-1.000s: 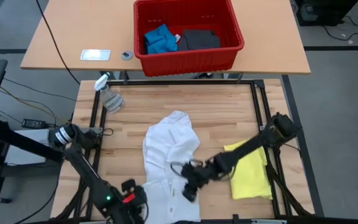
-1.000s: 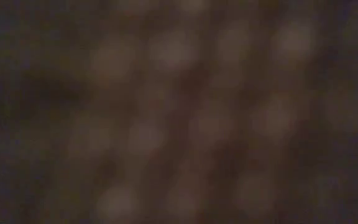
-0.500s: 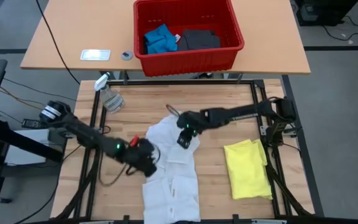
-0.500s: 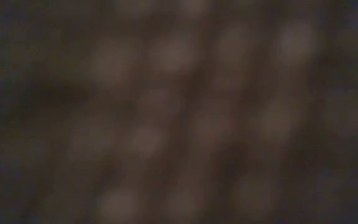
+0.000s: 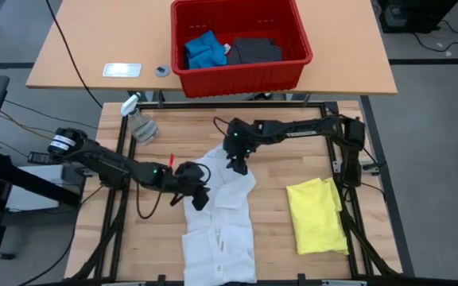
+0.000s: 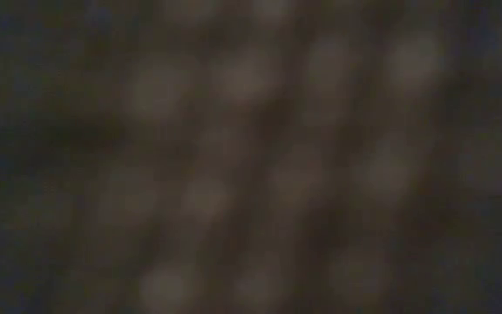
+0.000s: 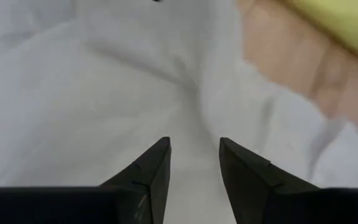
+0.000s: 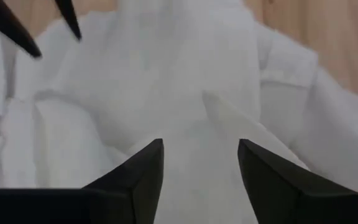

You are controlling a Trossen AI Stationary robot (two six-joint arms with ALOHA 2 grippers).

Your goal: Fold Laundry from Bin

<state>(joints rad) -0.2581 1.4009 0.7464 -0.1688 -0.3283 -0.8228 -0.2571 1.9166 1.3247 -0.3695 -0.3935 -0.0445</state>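
Left hand (image 5: 198, 196) over white shirt's (image 5: 221, 230) 9 o'clock edge, fingers (image 7: 151, 171) narrowly parted, empty, cloth beneath. Shirt lies mid-worktop (image 5: 293, 143), running toward 6 o'clock. Right hand (image 5: 238, 163) at shirt's 12 o'clock end, fingers (image 8: 143, 165) wider apart, holding nothing. Yellow shirt (image 5: 318, 215) folded at 4 o'clock. Bin (image 5: 241, 70) at 12 o'clock holds blue piece (image 5: 203, 49), grey piece (image 5: 254, 50).

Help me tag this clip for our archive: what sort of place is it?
Probably a robotics lab or test workspace, not a home laundry. Two arms are mounted at a framed wooden table, a red bin of clothes stands on a desk behind, and cables trail over the floor.
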